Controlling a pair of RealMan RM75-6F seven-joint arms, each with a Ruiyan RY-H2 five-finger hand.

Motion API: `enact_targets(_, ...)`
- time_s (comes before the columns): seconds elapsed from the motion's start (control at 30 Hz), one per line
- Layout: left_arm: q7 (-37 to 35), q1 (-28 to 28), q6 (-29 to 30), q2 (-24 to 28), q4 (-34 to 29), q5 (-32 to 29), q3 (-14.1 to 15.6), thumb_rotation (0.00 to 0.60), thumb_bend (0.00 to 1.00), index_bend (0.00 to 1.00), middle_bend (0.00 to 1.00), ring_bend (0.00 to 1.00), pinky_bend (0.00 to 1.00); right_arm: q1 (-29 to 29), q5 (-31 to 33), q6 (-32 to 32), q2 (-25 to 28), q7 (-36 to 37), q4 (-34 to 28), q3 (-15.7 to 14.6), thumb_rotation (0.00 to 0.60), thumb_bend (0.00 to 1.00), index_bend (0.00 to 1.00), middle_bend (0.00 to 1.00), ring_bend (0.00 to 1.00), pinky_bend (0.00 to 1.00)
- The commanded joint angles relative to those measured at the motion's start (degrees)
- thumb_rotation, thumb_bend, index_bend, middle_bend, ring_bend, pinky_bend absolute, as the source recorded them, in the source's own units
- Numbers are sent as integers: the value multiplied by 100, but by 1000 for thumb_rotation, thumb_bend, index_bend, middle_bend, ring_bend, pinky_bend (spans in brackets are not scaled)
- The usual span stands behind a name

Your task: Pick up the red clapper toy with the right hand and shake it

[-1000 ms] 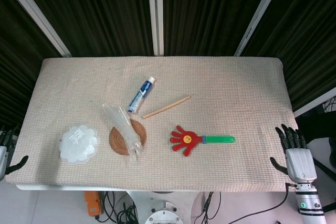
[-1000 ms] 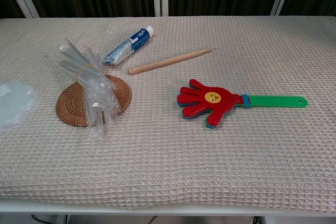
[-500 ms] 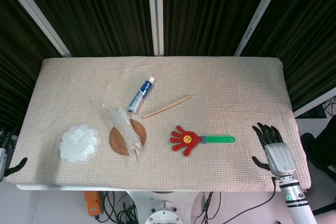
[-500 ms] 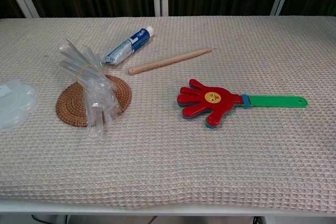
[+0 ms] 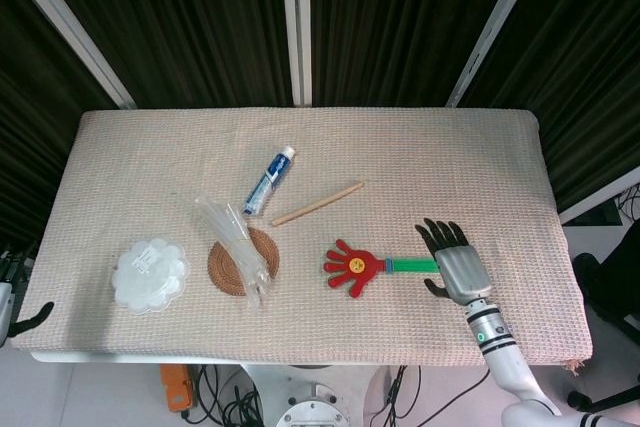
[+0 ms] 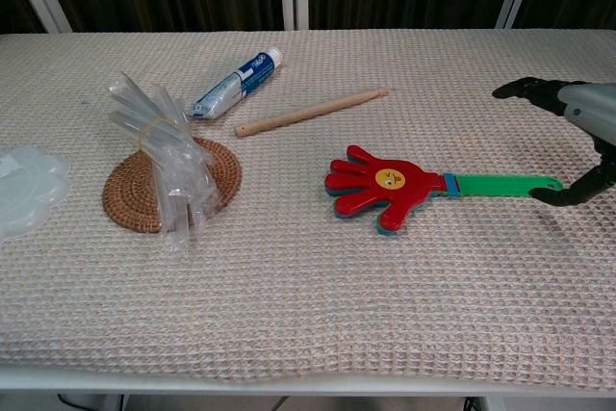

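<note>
1. Your surface (image 5: 480, 167) is covered by a beige waffle-weave cloth, and none of the things on it is a container holding something else.
2. The nearest thing to a stack is the bundle of clear plastic tubes (image 5: 235, 245) (image 6: 164, 156), tied with a rubber band, which lies across the round woven coaster (image 5: 243, 261) (image 6: 140, 190).
3. Left of the coaster sits a translucent scalloped lid (image 5: 149, 273) (image 6: 24, 190), flat on the cloth, near the front left.
4. Behind the coaster you have a blue-and-white tube (image 5: 270, 180) (image 6: 236, 84) and a wooden stick (image 5: 317, 203) (image 6: 311, 111), both lying diagonally, close together but apart.
5. The red clapper toy (image 5: 385, 267) (image 6: 433, 185) lies flat, right of centre, toward the front edge.
6. Its long axis runs left to right: the red palm with the yellow face points left, and the green handle points right.
7. Your right hand (image 5: 455, 260) (image 6: 577, 137) hovers over the handle's far end, palm down, its fingers (image 5: 436, 234) spread, holding nothing.
8. In the chest view the thumb tip sits just beside the handle's end; you cannot tell whether it touches.
9. Of your left hand (image 5: 20, 315) only a sliver shows off the front left corner, and you cannot tell how its fingers lie.
</note>
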Motion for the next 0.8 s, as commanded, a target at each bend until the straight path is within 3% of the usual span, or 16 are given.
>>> enact_targets(0.03,-16,14,15,5,7,29,21,600,208,57,104,2,125,246,425,-96,-303,-529,-183,113,600,176,95,0,0,0)
enact_targets(0.4,-162,78,124,63,-5,130,74,600,208,57,104,2,125,509,924,208,-1001,-1126,19,98,600,176,227,10,0,0)
enact_targets(0.8,-218,115,241,144,-65,226,94,600,210,56,104,2,120,708,1415,417,-1287,-1434,71,223,600,215,270,20,0,0)
